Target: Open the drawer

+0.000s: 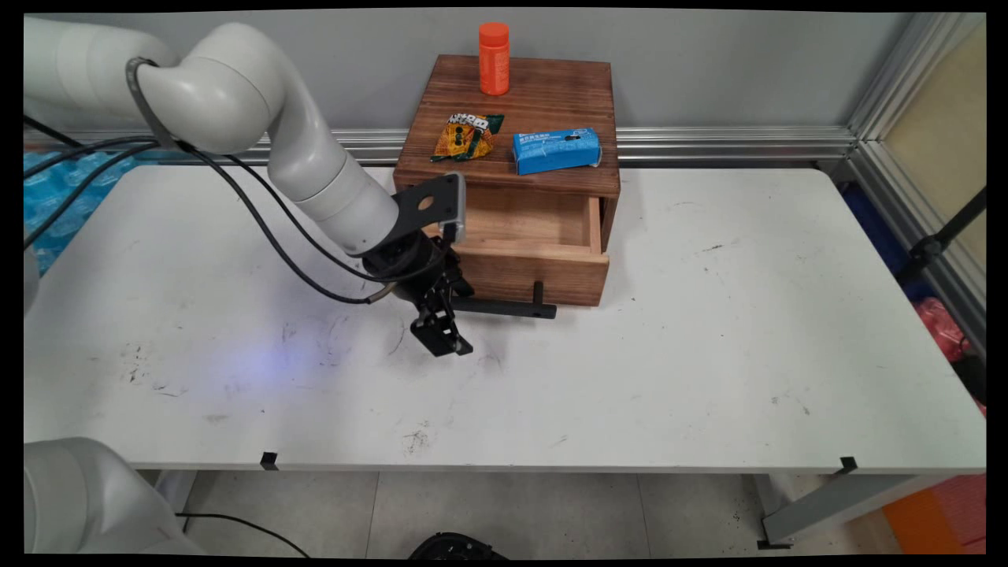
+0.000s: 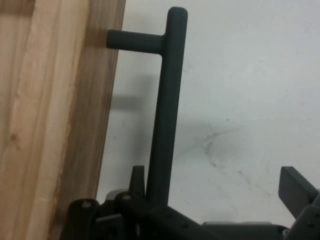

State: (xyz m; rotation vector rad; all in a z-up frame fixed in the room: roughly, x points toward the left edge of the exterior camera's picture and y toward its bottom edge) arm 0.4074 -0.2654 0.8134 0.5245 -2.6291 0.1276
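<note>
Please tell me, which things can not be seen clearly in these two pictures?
- Drawer interior: main view, left part hidden by the arm.
- Handle lower end: hand view, hidden behind the claw linkage.
- Print on the blue box and snack packet: main view, too small.

The arm (image 1: 260,118) is built from smooth, rounded white links joined by bulbous elbow housings with a glossy finish. Black cables (image 1: 236,197) run loosely along its underside, looping from the elbow housing toward the wrist. A flat black bracket (image 1: 429,206) with a round hole and a light grey edge is fixed at the wrist (at roughly 12 o'clock from the gripper body). The gripper (image 1: 441,335) is matte black throughout, formed of hinged linkage bars and two flat-faced fingers (image 2: 296,190). In the hand view, small round pivot fasteners (image 2: 88,203) appear on the linkage at about 7 o'clock.
</note>
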